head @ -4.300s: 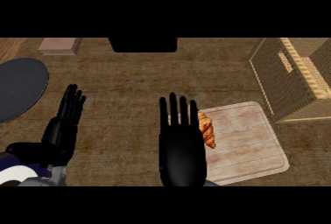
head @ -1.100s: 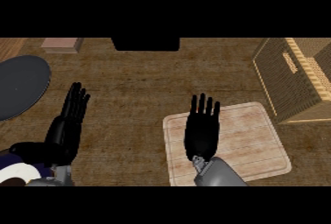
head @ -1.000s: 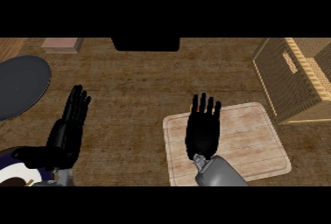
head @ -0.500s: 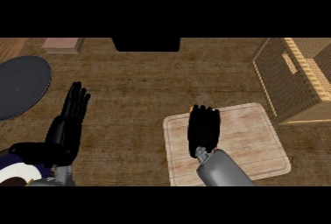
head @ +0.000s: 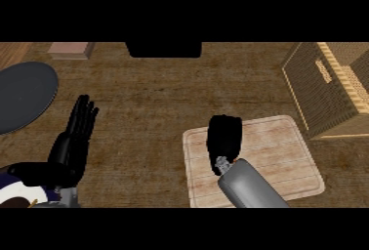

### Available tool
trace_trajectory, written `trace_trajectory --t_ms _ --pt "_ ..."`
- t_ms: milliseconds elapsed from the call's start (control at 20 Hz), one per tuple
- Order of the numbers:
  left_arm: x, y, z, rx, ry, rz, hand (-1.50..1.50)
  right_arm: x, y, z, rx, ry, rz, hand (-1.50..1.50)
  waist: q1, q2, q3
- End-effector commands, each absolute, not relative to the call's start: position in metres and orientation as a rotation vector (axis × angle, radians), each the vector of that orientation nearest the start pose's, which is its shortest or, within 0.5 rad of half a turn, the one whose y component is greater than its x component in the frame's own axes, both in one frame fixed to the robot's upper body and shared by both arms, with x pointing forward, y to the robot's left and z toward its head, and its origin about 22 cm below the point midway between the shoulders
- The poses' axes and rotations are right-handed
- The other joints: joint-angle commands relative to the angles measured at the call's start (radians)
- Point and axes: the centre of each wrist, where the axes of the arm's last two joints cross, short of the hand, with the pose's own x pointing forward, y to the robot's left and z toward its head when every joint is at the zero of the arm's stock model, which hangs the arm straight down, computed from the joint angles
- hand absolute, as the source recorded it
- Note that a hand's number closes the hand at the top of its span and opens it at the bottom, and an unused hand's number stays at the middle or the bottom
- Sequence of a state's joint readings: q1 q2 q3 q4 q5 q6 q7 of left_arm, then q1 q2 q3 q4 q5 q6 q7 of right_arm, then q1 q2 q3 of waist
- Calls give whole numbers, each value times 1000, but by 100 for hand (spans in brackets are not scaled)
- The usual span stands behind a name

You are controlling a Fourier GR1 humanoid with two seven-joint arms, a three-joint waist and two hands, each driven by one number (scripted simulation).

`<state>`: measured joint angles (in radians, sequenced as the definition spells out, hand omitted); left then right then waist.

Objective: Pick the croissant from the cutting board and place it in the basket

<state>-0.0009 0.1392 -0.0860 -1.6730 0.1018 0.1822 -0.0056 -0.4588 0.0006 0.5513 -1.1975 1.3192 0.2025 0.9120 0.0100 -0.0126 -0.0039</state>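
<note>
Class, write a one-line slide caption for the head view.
Right hand over the cutting board, left hand resting open, basket at right.

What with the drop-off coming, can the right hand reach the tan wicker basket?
Likely yes: the right hand is over the pale wooden cutting board, beside the tan wicker basket, nothing between.

R hand (head: 225, 139) is hanging palm-down, tipping steeply off the wrist, w/ the grey R forearm (head: 249, 188) coming in from the bottom edge. L hand (head: 75, 139) is resting at lower left, fingers (head: 85, 110) straight & pointing up, holding nothing.
</note>
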Motion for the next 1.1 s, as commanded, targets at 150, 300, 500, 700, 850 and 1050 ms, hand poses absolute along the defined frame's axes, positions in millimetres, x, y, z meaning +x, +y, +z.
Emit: trace_trajectory --t_ms 150,300,500,700,850,1050 --pt "244 234 38 82 -1712 52 0 362 -161 40 -1261 -505 589 150 -13 56 12" --pt "242 231 37 64 -1712 52 0 379 -195 56 -1225 -445 365 150 8 75 13" --pt "247 224 45 39 -1750 17 0 402 -232 82 -1286 -394 174 150 67 84 9" --pt "247 217 45 -10 -1747 -7 0 417 -256 108 -1361 -442 -1 150 110 85 9" --pt "253 210 51 -21 -1760 -39 0 426 -256 134 -1411 -530 -120 150 126 85 9" --pt "253 207 49 -27 -1750 -56 0 436 -255 175 -1517 -691 -263 150 143 76 6"
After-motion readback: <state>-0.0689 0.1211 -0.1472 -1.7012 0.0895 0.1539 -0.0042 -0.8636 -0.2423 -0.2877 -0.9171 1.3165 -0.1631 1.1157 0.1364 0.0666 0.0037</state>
